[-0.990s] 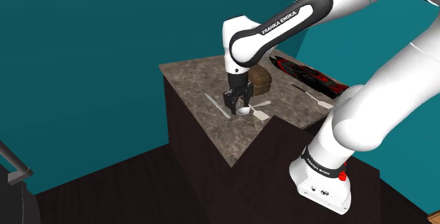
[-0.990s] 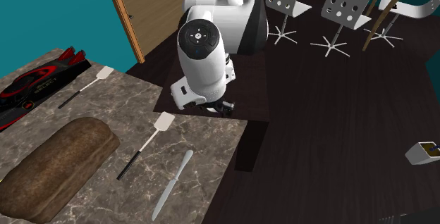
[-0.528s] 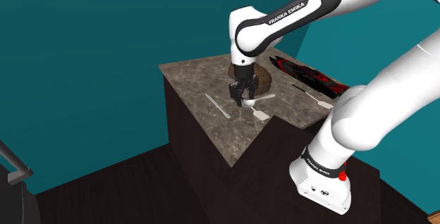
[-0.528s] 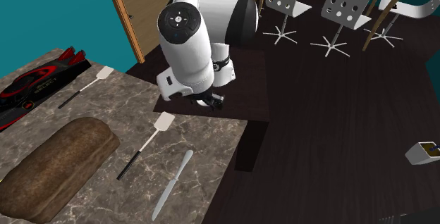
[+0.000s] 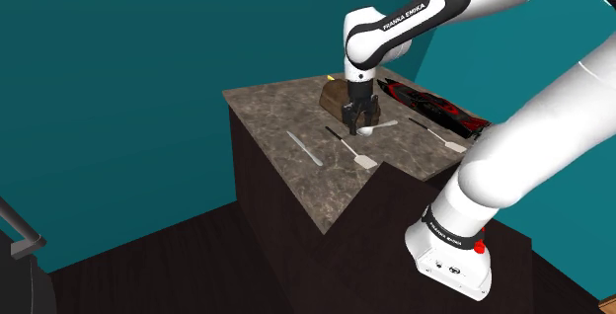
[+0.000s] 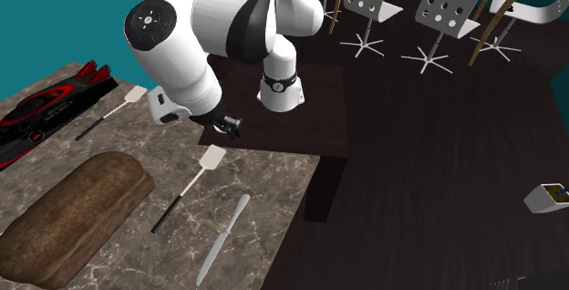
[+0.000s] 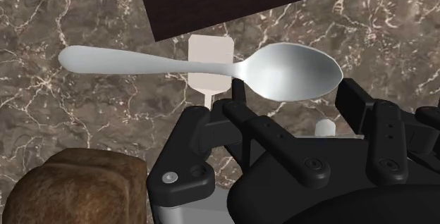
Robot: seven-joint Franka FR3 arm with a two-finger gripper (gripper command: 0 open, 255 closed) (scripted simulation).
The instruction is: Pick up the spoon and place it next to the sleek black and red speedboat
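Black end effector (image 5: 356,122): we log it closed on the spoon (image 7: 289,71), its fingers clasping the bowl from either side. With the grip at that end, the handle juts out free to one side and lies level, which we judge suits a flat set-down.

Spoon, silver-grey: we place it off the table (image 6: 274,179), hanging in the grip over the marbled top, between the loaf and the nearer spatula in the shoulder view. We take the height as clearance for what lies below.

Spatula (image 6: 212,159), white head, dark handle: it lies flat on the table, with its head straight under the spoon's handle in the wrist view. The end effector does not touch it.

Loaf (image 6: 73,211), brown: it rests on the table near the end effector. It is bulky, and we judge the carry must pass over or round it.

Knife (image 6: 223,235), pale: it lies flat on the far side of the spatula from the loaf, off the likely route.

Second spatula (image 6: 135,94): it lies flat just beside the boat, between it and the rest of the table. We note that it takes up part of the ground next to the boat, so the free strip for the spoon looks narrow.

Boat (image 6: 46,115), black and red: it lies along the table's edge at the shoulder view's right, well apart from the spoon.

Step in hand, as we judge it: the spoon is picked up and being carried, and the placing is not yet done.

Floor (image 6: 438,151), dark wood: it lies beyond the table.
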